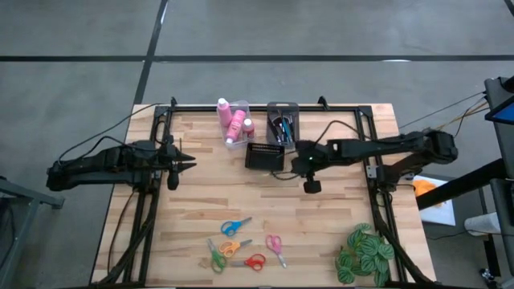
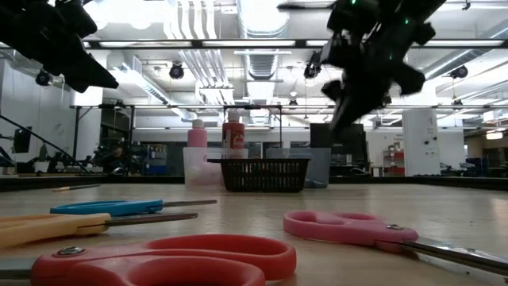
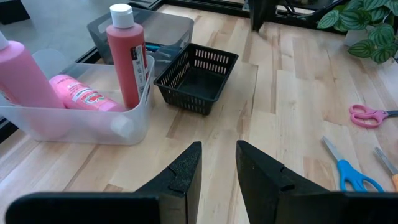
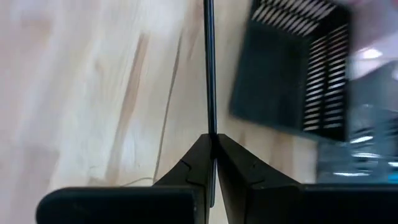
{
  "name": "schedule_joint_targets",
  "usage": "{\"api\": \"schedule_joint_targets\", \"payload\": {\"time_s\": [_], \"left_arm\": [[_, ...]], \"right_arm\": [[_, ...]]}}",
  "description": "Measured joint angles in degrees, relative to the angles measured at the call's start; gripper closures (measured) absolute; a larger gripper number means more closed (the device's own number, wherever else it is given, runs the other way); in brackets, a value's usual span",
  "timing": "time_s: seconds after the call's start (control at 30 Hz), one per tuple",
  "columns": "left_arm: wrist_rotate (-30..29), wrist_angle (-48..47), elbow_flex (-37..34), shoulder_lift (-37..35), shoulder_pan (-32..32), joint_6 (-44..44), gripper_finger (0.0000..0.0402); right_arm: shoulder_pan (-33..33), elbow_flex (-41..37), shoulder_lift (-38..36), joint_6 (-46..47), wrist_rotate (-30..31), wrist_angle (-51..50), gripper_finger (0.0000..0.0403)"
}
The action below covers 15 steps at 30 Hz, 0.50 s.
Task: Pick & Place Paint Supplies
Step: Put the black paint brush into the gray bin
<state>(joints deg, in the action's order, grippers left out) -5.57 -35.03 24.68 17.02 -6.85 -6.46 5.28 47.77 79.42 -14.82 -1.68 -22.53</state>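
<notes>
Left hand (image 1: 186, 164) is just hanging over the left side of the desk (image 1: 201, 201), fingers a bit apart and holding nothing. In the middle, the pink bottles (image 1: 233, 120) sit in the clear bin (image 1: 234, 138) at the back edge next to the black basket (image 1: 264, 156), with the scissors (image 1: 241, 245) scattered up front. Right hand (image 4: 211, 140), by the basket, is clenched on a thin black paintbrush (image 4: 209, 68).
</notes>
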Motion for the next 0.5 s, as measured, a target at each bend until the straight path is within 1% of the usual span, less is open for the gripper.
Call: {"api": "schedule_joint_targets", "payload": {"time_s": [0.17, 0.27, 0.37, 0.5], "left_arm": [[0.01, 0.00, 0.01, 0.00, 0.00, 0.00, 0.0299], [0.01, 0.01, 0.00, 0.00, 0.01, -0.01, 0.0299], [0.00, 0.00, 0.01, 0.00, 0.02, 0.00, 0.0299], [-0.01, 0.00, 0.01, 0.00, 0.02, 0.00, 0.0299]], "right_arm": [[0.72, 1.21, -5.40, 9.32, 0.60, 0.44, 0.0386], [2.01, 2.62, -7.41, 19.02, 3.77, 0.53, 0.0386], [3.96, 4.57, -7.81, 27.99, 7.37, 0.59, 0.0386], [7.65, 7.66, -6.40, 36.50, 9.41, 0.38, 0.0386]]}}
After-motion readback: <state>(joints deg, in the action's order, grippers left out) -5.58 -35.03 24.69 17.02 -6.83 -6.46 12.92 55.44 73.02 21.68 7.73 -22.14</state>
